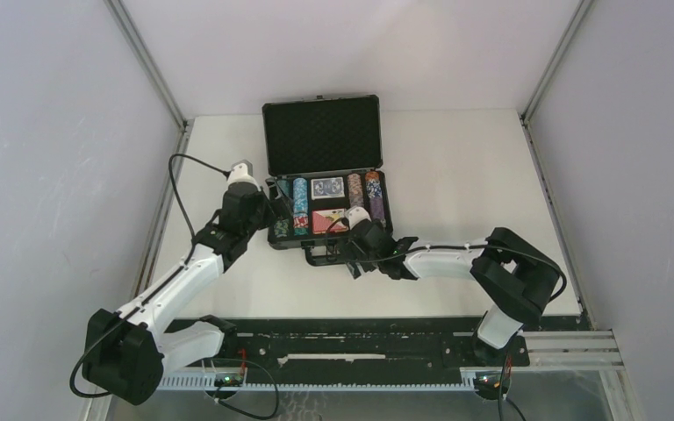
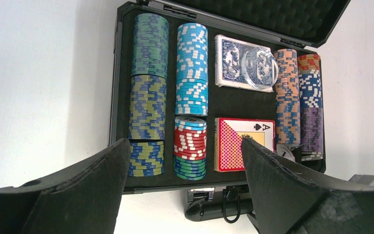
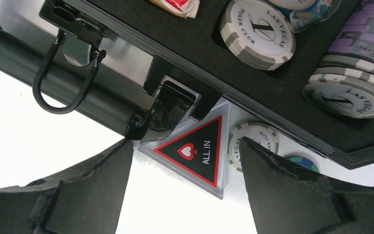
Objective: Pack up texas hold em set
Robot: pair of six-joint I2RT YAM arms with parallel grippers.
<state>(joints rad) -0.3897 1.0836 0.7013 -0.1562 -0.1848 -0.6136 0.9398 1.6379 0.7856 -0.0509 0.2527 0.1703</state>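
Over on the left, the left gripper hangs at the left edge of the black hard briefcase, jaws spread wide and gripping nothing. The case lies open mid-table with its foam-lined lid standing up at the back. Inside, from the left: a green-and-blue chip row, a light-blue chip row, then the blue card deck with a clear round button lying on it, and the red card deck below. Moving right, the right gripper is low at the case's front, just beside the black carry handle, claw released and empty too. Between its fingers, out on the white table, lies the clear triangular "ALL IN" button, with a grey-and-white loose chip touching it and a green loose chip close by. That triangle looks thin, stiff and slick, lying flat, so it needs a pinch across two slanted edges. The chips look dense and hard, best squeezed by their rims.
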